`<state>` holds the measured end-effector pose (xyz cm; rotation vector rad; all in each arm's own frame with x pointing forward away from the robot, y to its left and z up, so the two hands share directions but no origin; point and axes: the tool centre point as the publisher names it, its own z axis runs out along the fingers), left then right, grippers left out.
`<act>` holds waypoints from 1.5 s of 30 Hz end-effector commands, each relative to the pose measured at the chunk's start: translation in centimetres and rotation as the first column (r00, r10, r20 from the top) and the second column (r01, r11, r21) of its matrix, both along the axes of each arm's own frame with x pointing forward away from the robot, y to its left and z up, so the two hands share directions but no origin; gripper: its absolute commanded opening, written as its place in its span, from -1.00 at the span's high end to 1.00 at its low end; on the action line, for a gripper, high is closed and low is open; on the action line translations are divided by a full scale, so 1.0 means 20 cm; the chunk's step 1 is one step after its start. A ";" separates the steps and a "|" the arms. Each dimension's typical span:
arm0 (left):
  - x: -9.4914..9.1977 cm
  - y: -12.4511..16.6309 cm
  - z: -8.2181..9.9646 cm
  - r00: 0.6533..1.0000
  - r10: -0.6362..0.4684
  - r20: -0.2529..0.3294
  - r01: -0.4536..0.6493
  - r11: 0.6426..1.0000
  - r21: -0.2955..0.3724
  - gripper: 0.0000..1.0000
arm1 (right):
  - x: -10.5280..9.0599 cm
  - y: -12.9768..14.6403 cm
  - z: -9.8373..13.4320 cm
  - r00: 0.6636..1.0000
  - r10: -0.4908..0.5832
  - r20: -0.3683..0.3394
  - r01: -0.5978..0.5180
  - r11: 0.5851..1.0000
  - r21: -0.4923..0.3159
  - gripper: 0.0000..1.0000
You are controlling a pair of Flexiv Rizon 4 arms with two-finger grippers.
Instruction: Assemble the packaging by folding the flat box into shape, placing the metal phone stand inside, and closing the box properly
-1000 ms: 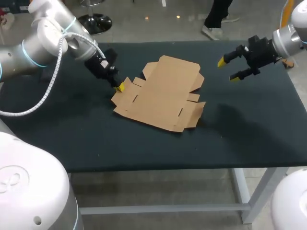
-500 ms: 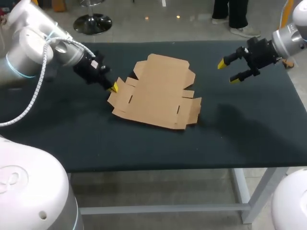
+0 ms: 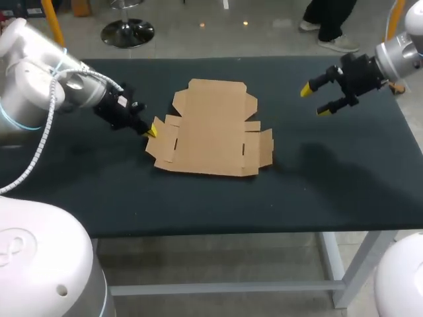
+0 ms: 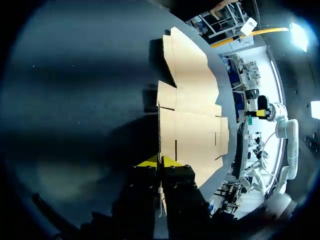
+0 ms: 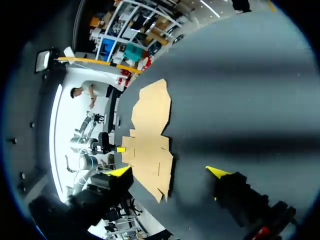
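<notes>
Dark tabletop (image 3: 330,185) is carrying the flat box (image 3: 211,129), which is lying unfolded near the middle with its flaps spread out.

Left arm (image 3: 39,86) is sitting low over the surface on the left side. Right arm (image 3: 403,53) is hanging above the far right end.

Left pincer (image 3: 151,130) is pinching the edge of the box's left flap. The wrist view is showing both yellow tips pressed onto the cardboard from two sides.

Right pincer (image 3: 314,100) is hovering with its fingers spread wide, holding nothing, well apart from the box.
</notes>
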<state>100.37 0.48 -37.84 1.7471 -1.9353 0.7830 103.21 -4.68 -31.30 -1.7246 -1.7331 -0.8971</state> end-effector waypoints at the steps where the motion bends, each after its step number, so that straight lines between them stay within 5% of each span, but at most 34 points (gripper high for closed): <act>1: -0.03 0.02 0.00 1.000 0.002 0.007 -0.002 1.000 -0.013 0.28 | 0.01 -0.01 -0.01 1.000 0.013 -0.005 -0.012 1.000 0.010 -1.00; 3: -0.04 0.02 0.00 1.000 -0.014 0.006 0.014 1.000 -0.010 -1.00 | 0.01 0.00 -0.02 1.000 0.017 -0.008 -0.017 1.000 0.009 -1.00; 11: 0.03 0.03 0.04 0.995 -0.097 -0.026 0.097 0.995 0.027 -1.00 | 0.00 0.02 -0.02 0.999 0.045 -0.022 -0.045 0.999 -0.008 -1.00; 25: 0.22 0.01 -0.01 0.967 -0.241 -0.089 0.241 0.971 -0.009 -1.00 | -0.03 0.09 -0.03 0.991 0.122 -0.047 -0.125 0.991 -0.047 -1.00; 27: 0.21 0.00 -0.02 0.963 -0.253 -0.089 0.252 0.968 -0.012 -0.73 | -0.04 0.09 -0.03 0.992 0.120 -0.048 -0.122 0.991 -0.050 -1.00; 30: 0.18 -0.02 -0.02 0.959 -0.269 -0.083 0.269 0.963 -0.008 0.00 | -0.07 0.10 -0.03 0.991 0.120 -0.055 -0.123 0.991 -0.054 -1.00; 33: 0.15 -0.04 -0.02 0.959 -0.272 -0.079 0.273 0.962 0.003 0.00 | -0.09 0.11 -0.04 0.990 0.123 -0.069 -0.127 0.990 -0.058 -1.00; 39: 0.15 -0.04 -0.03 0.964 -0.252 -0.082 0.254 0.967 0.026 1.00 | -0.10 0.11 -0.06 0.990 0.126 -0.067 -0.130 0.990 -0.057 -1.00; 45: 0.11 -0.04 -0.03 0.967 -0.245 -0.069 0.248 0.969 0.024 1.00 | -0.11 0.11 -0.08 0.992 0.114 -0.051 -0.117 0.992 -0.053 -1.00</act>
